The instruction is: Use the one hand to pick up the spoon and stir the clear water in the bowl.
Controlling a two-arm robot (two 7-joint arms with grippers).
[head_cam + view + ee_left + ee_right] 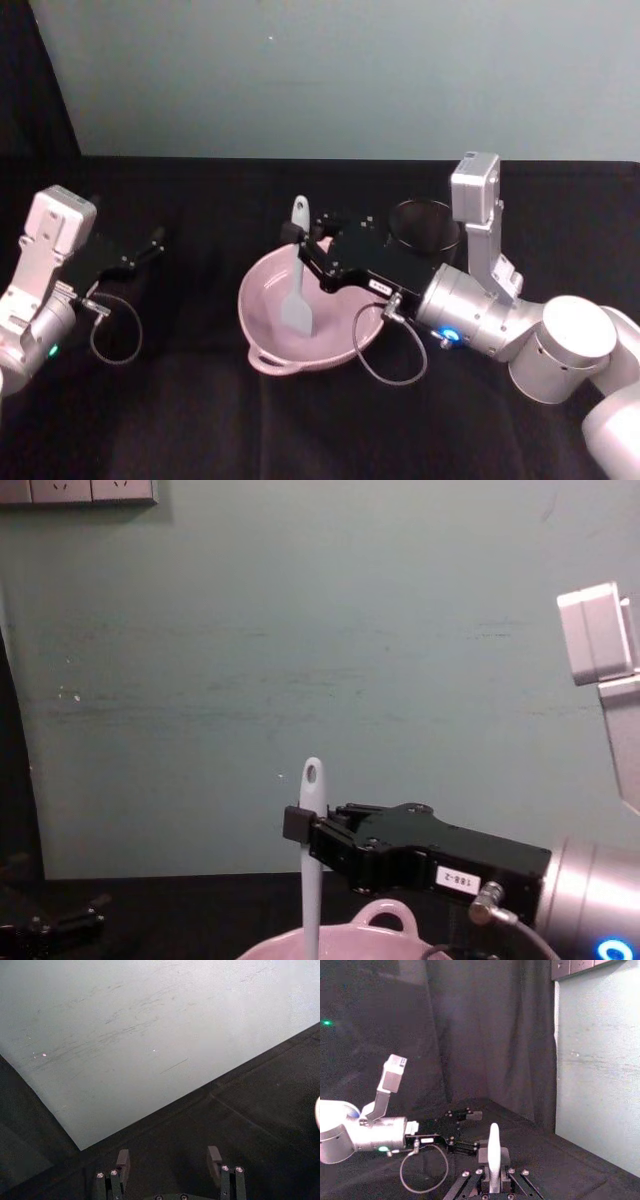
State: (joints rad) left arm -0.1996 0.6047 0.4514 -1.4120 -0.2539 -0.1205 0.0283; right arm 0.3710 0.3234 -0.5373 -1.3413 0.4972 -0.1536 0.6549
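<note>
My right gripper (pixel 303 240) is shut on the handle of the white spoon (pixel 296 300), holding it nearly upright over the pink bowl (pixel 252 305). The spoon's flat blade reaches down inside the bowl, and the handle end with its oval hole sticks up above the fingers. In the chest view the spoon (pixel 311 880) rises from the bowl (pixel 385 918) with the right gripper (pixel 305 825) clamped on it from the right. The right wrist view has the spoon (pixel 493 1152) between the gripper's own fingers. Any water in the bowl cannot be made out.
A black wire-mesh cup (pixel 425 225) stands just behind the right gripper, to the right of the bowl. My left gripper (pixel 150 245) is parked open at the table's left, well away from the bowl. A pale green wall backs the black-covered table.
</note>
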